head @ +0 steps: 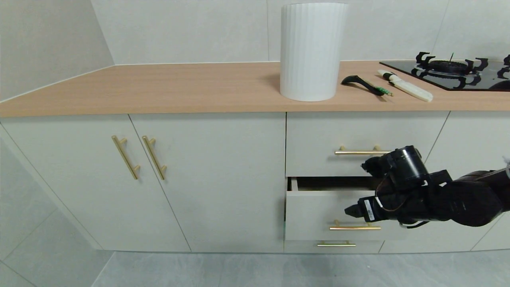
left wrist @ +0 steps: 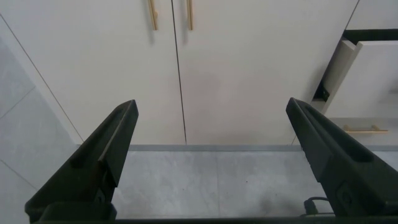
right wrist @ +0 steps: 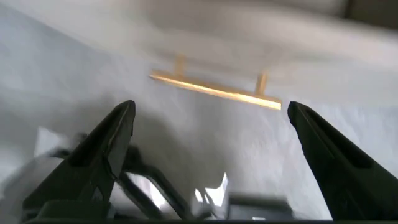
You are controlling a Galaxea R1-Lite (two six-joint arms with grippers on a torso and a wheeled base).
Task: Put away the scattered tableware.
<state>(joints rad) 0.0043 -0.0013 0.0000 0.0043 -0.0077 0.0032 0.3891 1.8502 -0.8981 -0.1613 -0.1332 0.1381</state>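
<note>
Hanging low at the lower right of the head view, the right gripper (head: 350,210) is spread wide and grips nothing. It sits just in front of the middle drawer (head: 310,207), a little above that drawer's gold handle (head: 354,228), and I cannot tell whether it touches the drawer front. The left gripper (left wrist: 211,104) is likewise wide open and empty, above the floor (left wrist: 217,186) before the cupboard doors (left wrist: 249,68). The drawer stands pulled out a little way, with a dark gap along its top (what lies inside is hidden). Farther back, on the wooden surface (head: 179,87), a tall white ribbed container (head: 310,52) stands at the upper middle of the frame. Just to its right lie the scattered pieces: a black utensil (head: 360,83), a slim green-ended piece (head: 383,91) at its tip, and a white knife (head: 406,88) beside them, near the black hob (head: 450,71) at the upper right edge. By my reading the task is at an early stage. A place to stow things is partly opened, but none of the tableware has been lifted, so the rest of the opening and every pick and placing remain. The tableware lies above the right gripper in the frame and well apart from it, with the shut top drawer (head: 318,135) between them.
</note>
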